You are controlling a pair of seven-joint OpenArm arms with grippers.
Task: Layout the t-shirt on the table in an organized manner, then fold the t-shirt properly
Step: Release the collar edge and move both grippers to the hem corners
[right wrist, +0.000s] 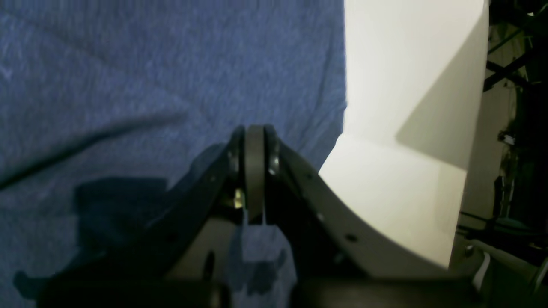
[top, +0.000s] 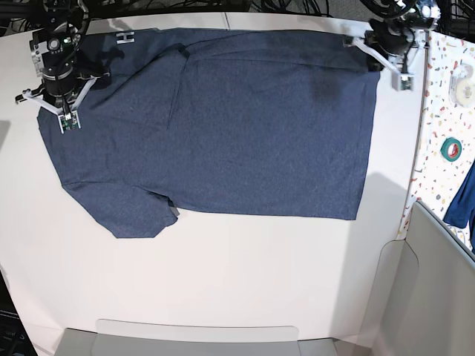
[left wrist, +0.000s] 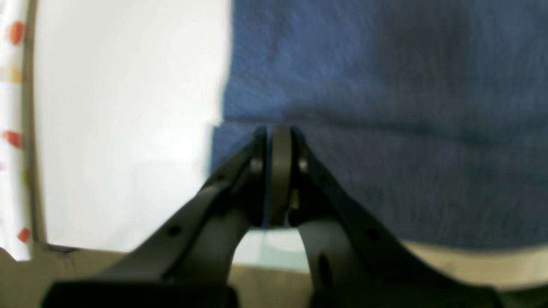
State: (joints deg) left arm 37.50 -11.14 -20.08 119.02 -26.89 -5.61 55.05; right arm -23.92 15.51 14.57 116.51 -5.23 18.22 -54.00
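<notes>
The dark navy t-shirt [top: 223,119] lies spread flat across the far half of the white table [top: 245,274], with one sleeve pointing toward the front left. White lettering [top: 124,37] shows at its far left corner. My left gripper [top: 373,63] is at the shirt's far right corner. In the left wrist view it [left wrist: 278,132] is shut, empty and above the shirt [left wrist: 385,85], over a crease beside its side edge. My right gripper [top: 67,122] is at the shirt's left edge. In the right wrist view it [right wrist: 254,130] is shut and empty above the cloth [right wrist: 128,64] near that edge.
A narrow white confetti-specked surface [top: 445,111] runs along the table's right side. It carries a green tape roll [top: 450,148], a white roll [top: 462,74] and a brighter blue cloth [top: 464,200]. Grey panels [top: 438,289] border the front right. Cables lie beyond the far edge.
</notes>
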